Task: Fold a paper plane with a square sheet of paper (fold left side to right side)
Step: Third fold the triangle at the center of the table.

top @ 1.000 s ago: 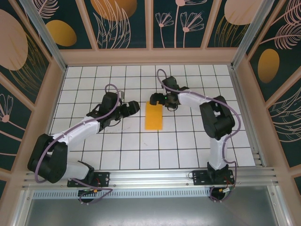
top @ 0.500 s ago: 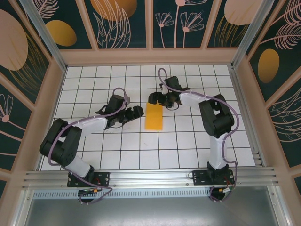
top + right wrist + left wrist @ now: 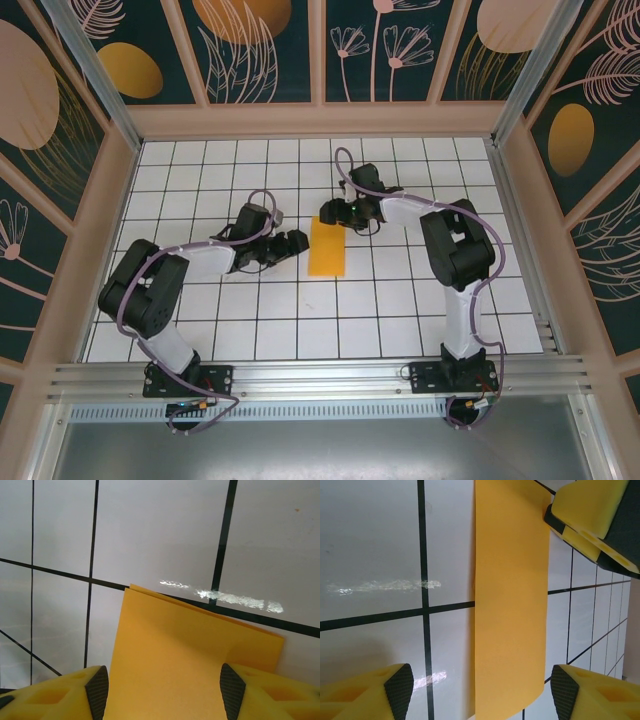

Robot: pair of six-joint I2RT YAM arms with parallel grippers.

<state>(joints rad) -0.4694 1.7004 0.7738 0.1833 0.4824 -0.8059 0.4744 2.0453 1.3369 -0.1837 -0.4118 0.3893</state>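
Orange-yellow, the sheet of paper (image 3: 327,249) lies flat on the white gridded worktop (image 3: 200,180), folded to a narrow rectangle, just ahead of the left hand (image 3: 293,243) and at the tips of the right hand (image 3: 330,210)

From above we see both arms meeting at it. The left wrist camera adds that the left hand (image 3: 482,685) is open, its pads (image 3: 395,685) wide apart and holding nothing. The right wrist camera alone shows a doubled layer at the sheet's far edge. There the right hand (image 3: 164,687) also stands open, straddling a short end; whether it touches we cannot tell

The edges run straight, with bare tiles beyond the sheet opposite the left hand. The long axis runs from the right hand toward the arm bases, crosswise to the left hand
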